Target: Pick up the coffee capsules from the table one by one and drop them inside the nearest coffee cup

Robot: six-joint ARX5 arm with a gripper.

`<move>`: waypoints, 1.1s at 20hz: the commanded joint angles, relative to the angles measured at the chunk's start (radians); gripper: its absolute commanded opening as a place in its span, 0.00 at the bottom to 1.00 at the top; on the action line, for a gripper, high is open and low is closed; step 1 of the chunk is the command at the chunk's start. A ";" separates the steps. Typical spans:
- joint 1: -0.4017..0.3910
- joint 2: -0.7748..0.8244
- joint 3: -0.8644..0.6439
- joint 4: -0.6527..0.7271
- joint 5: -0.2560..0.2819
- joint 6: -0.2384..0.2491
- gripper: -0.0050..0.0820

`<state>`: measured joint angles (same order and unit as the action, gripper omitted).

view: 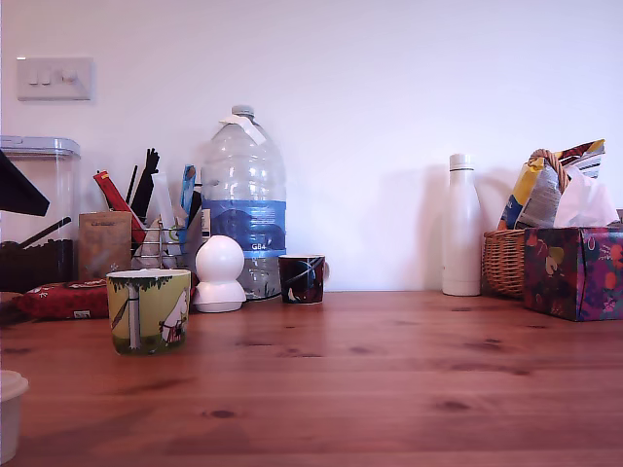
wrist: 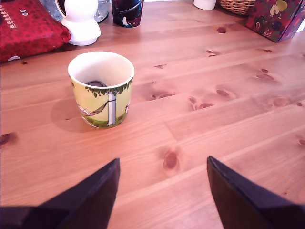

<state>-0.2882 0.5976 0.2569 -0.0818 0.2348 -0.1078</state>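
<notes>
The hand (wrist: 163,191) hangs above the wooden surface (wrist: 228,129) with its two dark fingers (wrist: 90,200) spread wide apart and nothing between them; only bare planks and a dark knot show in the gap. Ahead of the hand and a little toward the finger on the wrist view's left side stands the coffee cup (wrist: 101,88), upright on the surface, well clear of both fingertips. It is a squat yellow-green mug with a tree trunk and a white rim, and a dark round shape lies at the bottom inside it; what that is cannot be told. Beyond the cup, farther from the hand, are a white round-headed figure (wrist: 81,21), a small dark patterned cup (wrist: 127,12) and a red packet (wrist: 28,28). In the exterior view the coffee cup (view: 148,310) sits toward that view's left, in front of a large water bottle (view: 243,209); a white bottle (view: 461,226), a basket (view: 504,263) and a tissue box (view: 574,272) stand well off at the back. A dark part of the hand itself shows at that view's left edge
</notes>
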 commanded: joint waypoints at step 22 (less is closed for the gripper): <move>-0.005 -0.108 -0.014 -0.081 0.072 0.012 0.66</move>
<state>-0.2882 0.5285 0.2569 -0.1658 0.3050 -0.1013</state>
